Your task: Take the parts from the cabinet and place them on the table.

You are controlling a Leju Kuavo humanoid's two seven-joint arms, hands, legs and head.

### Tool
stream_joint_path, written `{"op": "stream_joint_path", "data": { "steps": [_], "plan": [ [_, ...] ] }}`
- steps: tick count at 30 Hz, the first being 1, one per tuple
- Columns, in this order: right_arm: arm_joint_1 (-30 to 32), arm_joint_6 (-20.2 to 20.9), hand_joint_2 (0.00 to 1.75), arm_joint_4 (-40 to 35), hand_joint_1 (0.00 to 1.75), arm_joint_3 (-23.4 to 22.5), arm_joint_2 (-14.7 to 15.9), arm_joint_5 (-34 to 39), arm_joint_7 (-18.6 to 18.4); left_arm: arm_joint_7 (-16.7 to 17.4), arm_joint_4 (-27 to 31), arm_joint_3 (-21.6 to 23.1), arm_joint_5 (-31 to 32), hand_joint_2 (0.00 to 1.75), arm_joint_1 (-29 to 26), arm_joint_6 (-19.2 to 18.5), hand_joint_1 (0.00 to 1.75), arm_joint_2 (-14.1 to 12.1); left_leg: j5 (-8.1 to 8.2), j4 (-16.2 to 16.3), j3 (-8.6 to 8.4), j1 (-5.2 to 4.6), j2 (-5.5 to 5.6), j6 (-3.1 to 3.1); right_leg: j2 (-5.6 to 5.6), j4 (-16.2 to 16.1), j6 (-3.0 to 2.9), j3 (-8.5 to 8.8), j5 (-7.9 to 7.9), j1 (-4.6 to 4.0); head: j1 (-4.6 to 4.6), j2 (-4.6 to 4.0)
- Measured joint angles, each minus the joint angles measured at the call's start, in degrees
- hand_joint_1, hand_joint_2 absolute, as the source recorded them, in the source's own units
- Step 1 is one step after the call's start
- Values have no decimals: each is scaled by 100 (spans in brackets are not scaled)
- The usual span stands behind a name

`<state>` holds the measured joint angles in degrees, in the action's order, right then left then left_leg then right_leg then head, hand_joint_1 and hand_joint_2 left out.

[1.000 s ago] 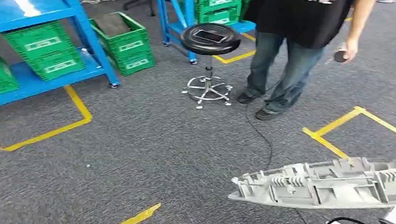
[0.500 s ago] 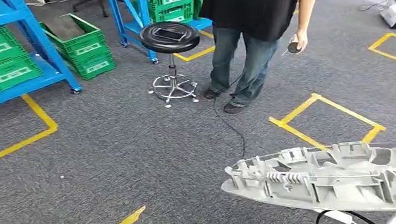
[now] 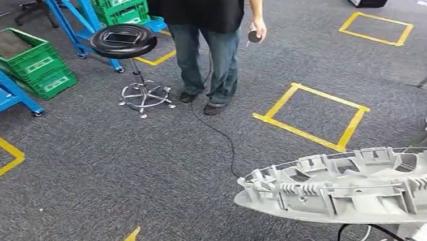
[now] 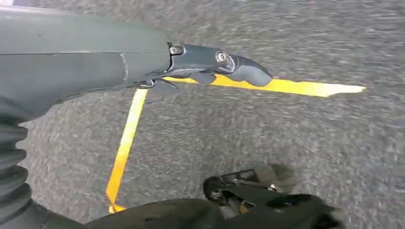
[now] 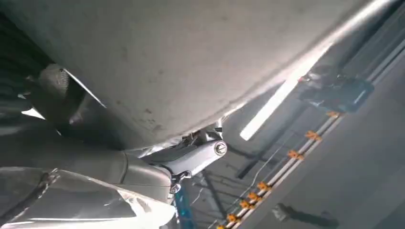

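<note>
The whole scene has slid left since a second ago, so the camera has turned; the long grey part (image 3: 348, 189) stays at four o'clock, low in the head view. The right hand (image 5: 191, 160) grips it from beneath. The left hand (image 4: 210, 71) hangs over grey carpet (image 3: 140, 166) with fingers apart, holding nothing. Farther, at eleven o'clock, a black stool (image 3: 124, 40); at twelve, a person (image 3: 206, 35).
</note>
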<state>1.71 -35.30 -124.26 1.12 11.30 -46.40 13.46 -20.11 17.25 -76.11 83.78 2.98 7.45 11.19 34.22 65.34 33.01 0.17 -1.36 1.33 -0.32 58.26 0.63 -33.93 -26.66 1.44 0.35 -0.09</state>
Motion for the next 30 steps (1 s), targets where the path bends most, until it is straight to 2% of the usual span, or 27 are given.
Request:
{"op": "stream_joint_path", "data": {
  "steps": [2, 3, 4, 5, 6, 7, 8, 9, 11, 12, 13, 14, 15, 17, 18, 19, 20, 21, 22, 23, 24, 25, 27, 28, 29, 30],
  "plan": [
    [9, -9, 175, 0, 175, 33, 0, 0, 2, 0, 0, 0, -7, 175, -20, -2, 0, 0, 328, 843, 384, -1, 77, -9, 149, 1, -23, -26, 14, -23, -2, 0],
    [21, -9, 175, 2, 175, 39, 0, 0, 2, -4, 0, 0, -7, 175, -18, -7, 0, 0, 315, 984, 456, -3, 83, -25, 231, 2, -30, -31, 20, -36, -2, 0],
    [32, -9, 175, 2, 175, 46, 0, 0, 2, -7, 0, 0, 0, 175, -6, -7, 0, 2, 157, 865, 403, -9, 90, -55, 307, 2, -34, -30, 25, -48, -2, 0],
    [31, -9, 175, 2, 175, 50, 0, 0, 2, -4, 0, 0, 0, 175, 1, -7, 0, 0, -96, 530, 254, -17, 122, -102, 394, 2, -34, -27, 31, -62, -2, 0],
    [30, -11, 175, 0, 175, 52, 0, 0, 2, -4, 0, 0, 0, 175, -2, -7, 0, 0, -370, 74, 55, -23, 220, -162, 470, 2, -35, -21, 39, -73, -2, 0],
    [30, -11, 175, 0, 175, 52, 0, 0, 2, -4, 0, 0, 0, 175, -16, -7, 0, -2, -612, -383, -136, -35, 469, -235, 538, 1, -31, -26, 48, -62, 0, 0],
    [17, -15, 175, 2, 175, 54, 0, 0, 2, -4, -2, 0, -2, 175, -27, -7, 0, -42, -590, -580, -212, -31, 721, -315, 594, 8, -6, -46, 65, -81, 15, 0],
    [9, -13, 175, 4, 175, 59, 0, 2, -9, -4, -7, 0, -2, 175, -33, -7, 0, -24, -577, -716, -249, -36, 678, -307, 692, 17, 23, -92, 84, -50, -9, 0],
    [7, -11, 175, 2, 175, 59, 0, 24, -50, -4, -7, 0, -2, 175, -19, -11, 0, -24, -555, -729, -238, -66, 550, -315, 814, -3, 115, -168, 145, -6, -24, 2],
    [3, -11, 175, 2, 175, 61, 2, 46, -50, -4, -7, 0, -6, 175, -15, -13, 0, -26, -590, -783, -251, -64, 489, -317, 881, -16, 159, -183, 167, -17, -24, 0],
    [18, -11, 175, 2, 175, 68, 9, 53, -50, -7, -7, 0, -9, 175, -6, -18, 0, -26, -651, -882, -291, -5, 357, -293, 768, 66, 145, -263, 120, -16, -24, 2],
    [-3, -13, 175, 2, 175, 72, 15, 66, -46, -9, -7, 0, -20, 175, -4, -20, 0, -28, -660, -916, -313, -15, 312, -311, 465, 226, 163, -340, -24, -57, 16, 0],
    [-43, -11, 175, 6, 175, 81, 24, 79, -44, -9, -7, 0, -22, 175, -14, -24, 0, -22, -661, -915, -303, -18, 218, -325, 270, 649, 189, -539, -277, -56, 53, 2],
    [-35, -2, 175, 11, 175, 94, 24, 90, -44, -9, -7, 0, -28, 175, -35, -33, 0, -17, -650, -907, -297, -32, 33, -337, 112, 1462, 235, -907, -618, -33, 44, 0],
    [-36, 0, 175, 11, 175, 96, 24, 92, -46, -9, -7, 0, -28, 175, -39, -35, 0, -17, -646, -901, -292, -31, -53, -332, 78, 1649, 259, -990, -647, -19, 48, 0],
    [-37, 2, 175, 13, 175, 101, 24, 90, -44, -9, -7, 0, -37, 175, -37, -37, 0, -15, -640, -899, -294, -27, -134, -324, 49, 1574, 281, -932, -550, 2, 46, 0],
    [-37, 2, 175, 13, 175, 109, 24, 90, -44, -9, -7, 0, -37, 175, -29, -37, 0, -9, -628, -896, -300, -18, -208, -305, 15, 1286, 304, -762, -370, 27, 48, 0],
    [-37, 2, 175, 13, 175, 116, 24, 87, -46, -9, -7, 0, -37, 175, -22, -39, 0, 4, -604, -874, -308, -2, -285, -269, -50, 776, 329, -460, -134, 50, 44, 0],
    [-42, 7, 175, 13, 175, 120, 24, 74, -48, -9, -7, 0, -37, 175, -15, -42, 0, 2, -565, -827, -312, 2, -342, -215, -275, 280, 368, -157, 28, 64, 50, 0],
    [-72, 7, 175, 15, 175, 129, 24, 63, -50, -9, 0, 0, -39, 175, -18, -42, 0, -15, -523, -788, -278, -35, -378, -161, -505, 128, 371, -45, -113, -12, 68, 0],
    [-65, 11, 175, 13, 175, 140, 24, 55, -52, -9, 0, 0, -37, 175, -18, -42, 0, -4, -478, -709, -273, -60, -430, -136, -366, 104, 227, -41, -68, 18, 42, 0],
    [-64, 17, 175, 11, 175, 142, 24, 42, -57, -13, 0, 0, -39, 175, -6, -42, 0, -7, -477, -723, -291, -66, -474, -119, -320, 129, 172, -62, -89, 12, 35, 0],
    [-55, 15, 175, 13, 175, 142, 24, 31, -68, -15, 0, 0, -42, 175, 2, -44, 0, -7, -461, -713, -323, -51, -581, -98, -190, 147, 112, -94, -87, -3, 37, 2],
    [-41, 11, 175, 11, 175, 146, 24, 26, -61, -17, 0, 0, -42, 175, 5, -46, 0, -4, -393, -680, -323, -13, -464, -44, -138, 134, 61, -88, -66, 10, 28, 0],
    [-40, 7, 175, 7, 175, 144, 24, 24, -61, -17, 0, 0, -42, 175, 5, -46, 0, -2, -237, -522, -272, 4, -171, -24, -85, 134, 39, -91, -61, 10, 22, 0],
    [-40, 7, 175, 7, 175, 146, 24, 22, -59, -17, 0, 0, -42, 175, -5, -46, 0, 2, -9, -165, -123, 4, -19, -21, -30, 134, 14, -94, -55, 5, 15, 0]
  ]
}}
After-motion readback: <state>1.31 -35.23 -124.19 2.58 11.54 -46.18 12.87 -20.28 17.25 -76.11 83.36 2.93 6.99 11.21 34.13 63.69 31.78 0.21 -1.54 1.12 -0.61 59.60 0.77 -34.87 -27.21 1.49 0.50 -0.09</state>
